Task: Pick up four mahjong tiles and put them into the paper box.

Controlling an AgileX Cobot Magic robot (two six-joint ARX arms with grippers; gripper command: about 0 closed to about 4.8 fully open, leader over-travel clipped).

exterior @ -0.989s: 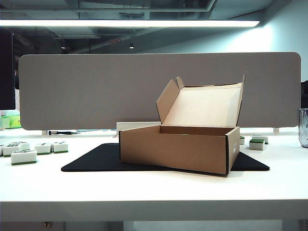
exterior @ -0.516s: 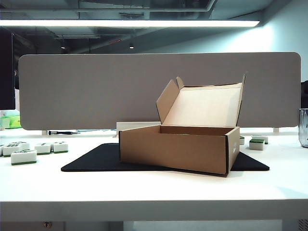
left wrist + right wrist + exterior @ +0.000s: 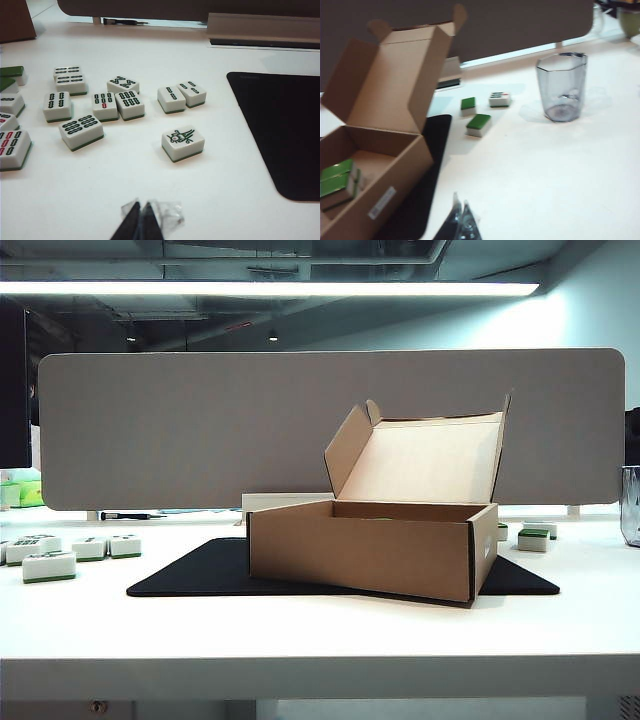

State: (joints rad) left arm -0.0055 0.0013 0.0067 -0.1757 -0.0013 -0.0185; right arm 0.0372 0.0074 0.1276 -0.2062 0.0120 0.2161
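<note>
Left gripper point(image 3: 141, 214) hovering low over the white desk point(image 3: 215, 200), jaws pinched shut on nothing. Loose mahjong tiles point(image 3: 183, 142) spread out just ahead of those jaws, black mat point(image 3: 280, 130) off to one side. Right gripper point(image 3: 461, 216) also closed and empty above the desk. Paper box point(image 3: 395, 165) sitting open beside these jaws with green-backed tiles point(image 3: 337, 182) lying inside, clear cup point(image 3: 561, 86) and three more tiles point(image 3: 478, 124) farther ahead
</note>
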